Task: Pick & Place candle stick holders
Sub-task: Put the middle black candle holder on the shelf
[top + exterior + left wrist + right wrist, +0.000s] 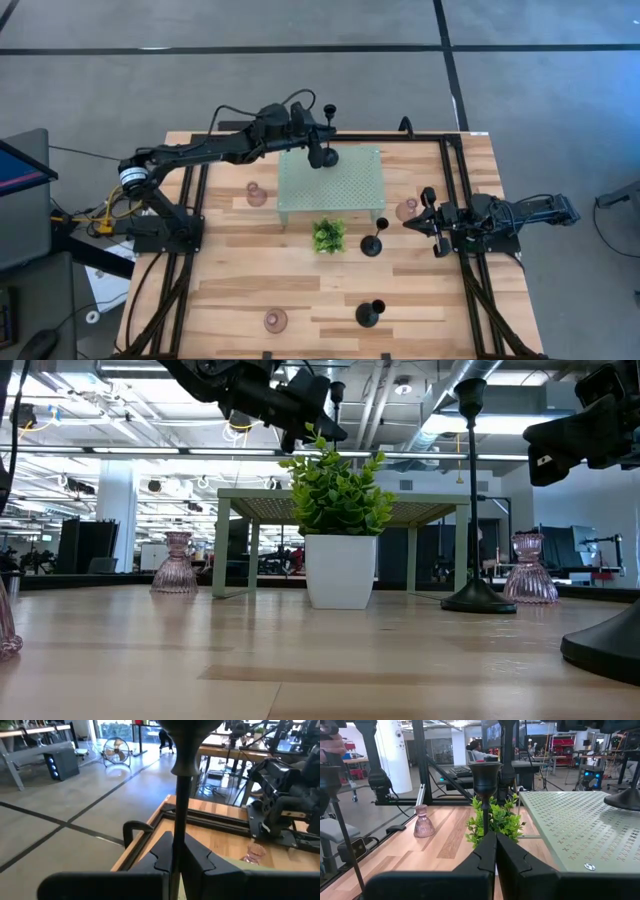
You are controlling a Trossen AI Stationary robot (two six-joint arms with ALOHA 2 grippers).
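We saw the left gripper (322, 140) over the green stand (331, 182), its fingers pinching a black holder's (328, 128) stem. The right gripper (420, 222), fingers pressed together, hovered at the counter's (300, 290) right edge beside a pink holder (407, 210).

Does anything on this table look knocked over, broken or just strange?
Nothing is tipped or broken. One oddity: a black candle stick holder is clamped by its stem in the left gripper over the mint-green perforated stand, its base resting on it. The other holders and the plant stand upright.
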